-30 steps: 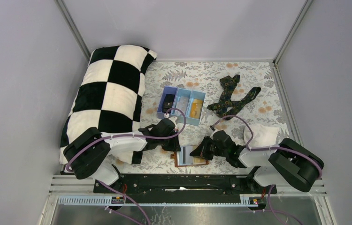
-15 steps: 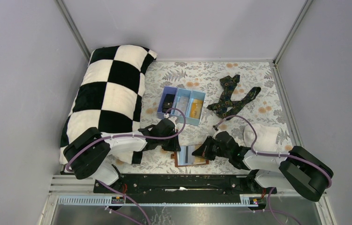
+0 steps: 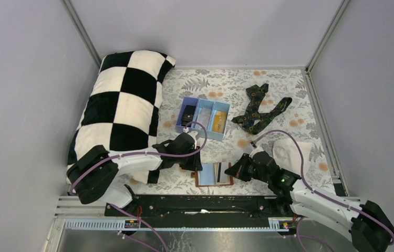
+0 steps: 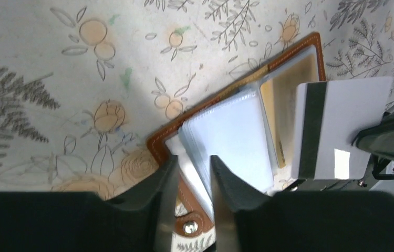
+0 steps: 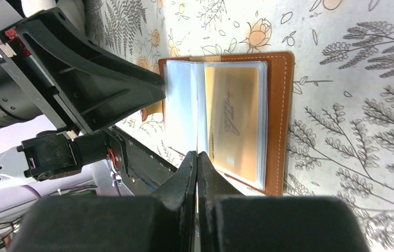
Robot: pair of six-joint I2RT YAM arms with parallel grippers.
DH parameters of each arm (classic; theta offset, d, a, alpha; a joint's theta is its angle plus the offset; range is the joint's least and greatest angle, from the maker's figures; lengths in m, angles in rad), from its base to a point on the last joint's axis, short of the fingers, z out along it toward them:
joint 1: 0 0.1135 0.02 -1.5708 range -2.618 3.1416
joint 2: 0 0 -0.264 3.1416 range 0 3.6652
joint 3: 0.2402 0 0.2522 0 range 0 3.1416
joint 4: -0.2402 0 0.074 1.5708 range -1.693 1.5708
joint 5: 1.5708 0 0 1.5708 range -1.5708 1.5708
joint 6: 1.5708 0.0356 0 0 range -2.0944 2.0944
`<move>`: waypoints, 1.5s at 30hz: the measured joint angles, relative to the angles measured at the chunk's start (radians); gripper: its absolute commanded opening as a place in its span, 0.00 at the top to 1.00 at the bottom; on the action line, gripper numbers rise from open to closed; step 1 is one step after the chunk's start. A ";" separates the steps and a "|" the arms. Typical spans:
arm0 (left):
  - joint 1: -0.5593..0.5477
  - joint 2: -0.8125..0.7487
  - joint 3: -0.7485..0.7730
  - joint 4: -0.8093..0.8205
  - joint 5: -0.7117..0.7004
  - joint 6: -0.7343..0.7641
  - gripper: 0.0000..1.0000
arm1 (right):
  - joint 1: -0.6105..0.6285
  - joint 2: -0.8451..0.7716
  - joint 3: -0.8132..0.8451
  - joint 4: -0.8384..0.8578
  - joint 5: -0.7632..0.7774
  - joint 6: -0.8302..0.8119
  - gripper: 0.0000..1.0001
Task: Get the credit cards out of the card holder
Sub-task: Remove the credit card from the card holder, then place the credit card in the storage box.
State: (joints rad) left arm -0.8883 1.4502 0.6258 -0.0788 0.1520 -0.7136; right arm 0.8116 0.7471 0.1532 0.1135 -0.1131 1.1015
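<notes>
**Four cards, one holder, one tray**

One card holder point(image 5: 276, 121) lies open on the tabletop point(image 3: 289, 94). Four credit cards point(image 3: 217, 125) show: one gold card point(image 5: 232, 126) in its sleeve, one pale striped card point(image 4: 337, 131) outside it, and one orange card point(image 3: 217, 125) and one black card point(image 3: 188, 115) in the tray point(image 3: 204, 111). The tray is single, with three compartments. One necktie point(image 3: 258, 107), one checkered pillow point(image 3: 121, 105), one white cloth point(image 3: 294, 152).

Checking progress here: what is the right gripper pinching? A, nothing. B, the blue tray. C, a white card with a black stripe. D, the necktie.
C: the right gripper is shut on the white striped card, which the left wrist view shows flat-on.
</notes>
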 measured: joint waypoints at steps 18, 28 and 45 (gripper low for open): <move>0.006 -0.463 0.166 -0.229 0.019 0.089 0.19 | 0.000 -0.089 0.265 -0.188 0.014 -0.131 1.00; 0.068 -0.529 0.084 -0.119 0.157 0.015 0.25 | 0.000 -0.025 0.275 0.039 -0.077 -0.102 1.00; 0.132 -0.470 -0.045 0.200 0.361 -0.196 0.77 | 0.000 0.015 0.219 0.235 -0.137 -0.019 1.00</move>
State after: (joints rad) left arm -0.7567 0.9806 0.5804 0.1211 0.5129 -0.9092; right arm 0.8112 0.7620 0.3721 0.3489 -0.2497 1.0821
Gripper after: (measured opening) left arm 0.363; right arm 0.014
